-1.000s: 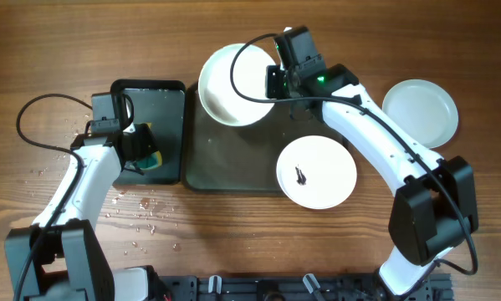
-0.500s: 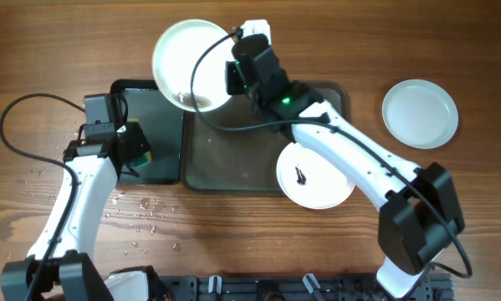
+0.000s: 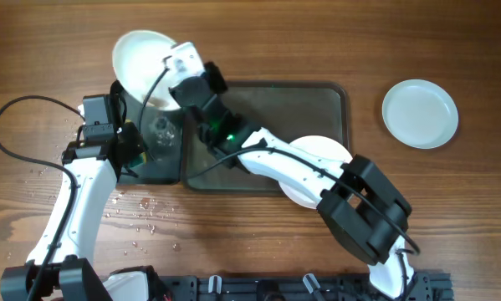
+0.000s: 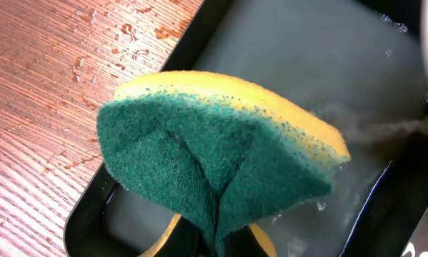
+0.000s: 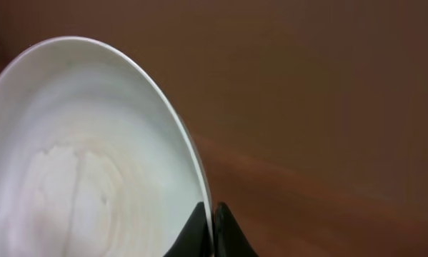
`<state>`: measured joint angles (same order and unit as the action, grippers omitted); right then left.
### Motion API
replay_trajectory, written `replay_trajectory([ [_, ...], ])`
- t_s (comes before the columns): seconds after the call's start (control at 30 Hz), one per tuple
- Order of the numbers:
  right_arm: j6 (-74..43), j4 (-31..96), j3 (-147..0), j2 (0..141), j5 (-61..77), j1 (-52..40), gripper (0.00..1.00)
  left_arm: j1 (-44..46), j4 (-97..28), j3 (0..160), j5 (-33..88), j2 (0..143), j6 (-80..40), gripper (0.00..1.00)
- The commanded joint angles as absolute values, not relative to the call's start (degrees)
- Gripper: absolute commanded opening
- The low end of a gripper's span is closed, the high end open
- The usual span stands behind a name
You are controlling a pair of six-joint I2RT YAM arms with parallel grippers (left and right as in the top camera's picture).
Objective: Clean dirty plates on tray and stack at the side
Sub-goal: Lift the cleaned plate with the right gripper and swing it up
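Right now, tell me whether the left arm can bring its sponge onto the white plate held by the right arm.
Probably yes. The round white plate, pinched at its rim by the right end effector, hangs beside the green-yellow sponge in the left end effector; nothing visible lies between.

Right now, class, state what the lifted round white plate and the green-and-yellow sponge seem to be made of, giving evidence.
The round white plate looks like glazed ceramic or melamine: smooth, opaque, glossy. The green-and-yellow sponge looks like porous yellow foam backed by a coarse green fibrous scouring layer; it folds where pinched.
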<state>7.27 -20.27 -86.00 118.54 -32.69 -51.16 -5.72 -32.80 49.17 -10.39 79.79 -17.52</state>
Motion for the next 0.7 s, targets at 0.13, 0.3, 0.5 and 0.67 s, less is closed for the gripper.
replay_trajectory([
  [0.13, 43.1, -33.8, -87.2, 118.9, -35.3, -56.1, 0.04, -5.6, -32.5, 50.4, -11.5, 78.7, -18.5, 0.05],
  [0.3, 45.3, -40.7, -87.2, 118.9, -38.1, -57.9, 0.04, -5.6, -32.5, 50.4, -11.5, 78.7, -18.5, 0.05],
  [0.5, 45.2, -44.5, -87.2, 118.9, -39.9, -58.0, 0.04, -5.6, -32.5, 50.4, -11.5, 78.7, -18.5, 0.05],
  [0.67, 45.0, -44.5, -87.2, 118.9, -40.1, -58.0, 0.04, -5.6, -32.5, 50.4, -11.4, 78.7, -18.5, 0.04],
])
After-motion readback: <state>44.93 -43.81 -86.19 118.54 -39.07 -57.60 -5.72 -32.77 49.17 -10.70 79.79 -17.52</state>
